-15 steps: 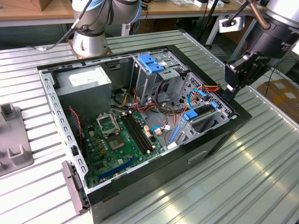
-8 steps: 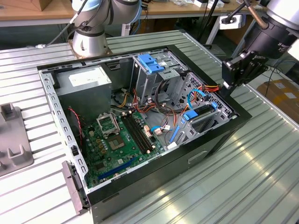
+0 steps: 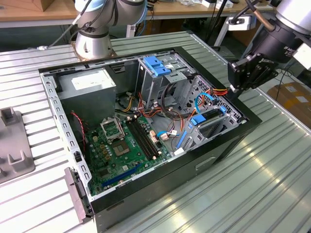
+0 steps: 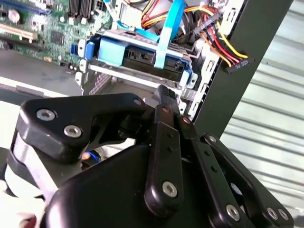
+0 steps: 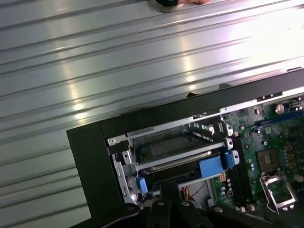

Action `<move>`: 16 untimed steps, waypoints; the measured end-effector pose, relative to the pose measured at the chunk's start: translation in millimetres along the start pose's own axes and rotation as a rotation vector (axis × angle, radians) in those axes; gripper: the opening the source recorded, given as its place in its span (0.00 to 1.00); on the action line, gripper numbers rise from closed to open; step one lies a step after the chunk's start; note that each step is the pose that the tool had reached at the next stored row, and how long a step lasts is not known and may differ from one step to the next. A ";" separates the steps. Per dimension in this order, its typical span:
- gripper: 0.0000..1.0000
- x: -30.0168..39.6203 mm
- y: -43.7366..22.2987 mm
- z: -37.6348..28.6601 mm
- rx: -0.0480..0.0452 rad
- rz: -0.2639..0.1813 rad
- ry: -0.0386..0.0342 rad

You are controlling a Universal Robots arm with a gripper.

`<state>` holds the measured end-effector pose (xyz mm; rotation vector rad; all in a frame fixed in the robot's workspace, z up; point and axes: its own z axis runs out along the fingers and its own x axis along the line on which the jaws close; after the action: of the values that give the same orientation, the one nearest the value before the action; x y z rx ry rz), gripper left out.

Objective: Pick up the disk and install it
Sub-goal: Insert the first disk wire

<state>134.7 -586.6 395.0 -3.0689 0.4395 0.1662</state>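
Disk (image 3: pixel 206 120) inside computer case (image 3: pixel 221 150), gripper (image 3: pixel 239 80) above.

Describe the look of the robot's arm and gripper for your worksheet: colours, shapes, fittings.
The arm has rounded silver-grey joints and a round silver base, with a cable running along it. The gripper is matt black, built from flat linkage bars pinned with round silver screw heads.

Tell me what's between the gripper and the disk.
In the exterior view, the case's black rim and red-yellow wires lie between the gripper and the disk.
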 end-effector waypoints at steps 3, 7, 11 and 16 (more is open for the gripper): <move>0.10 0.2 0.1 2.1 0.0072 0.044 0.0003; 0.10 0.5 0.1 4.7 0.0225 0.099 -0.0014; 0.10 0.8 0.1 6.9 0.0376 0.184 -0.0008; 0.10 0.9 0.2 8.6 0.0486 0.281 0.0021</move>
<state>134.7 -586.6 386.4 -2.9452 0.8607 0.1571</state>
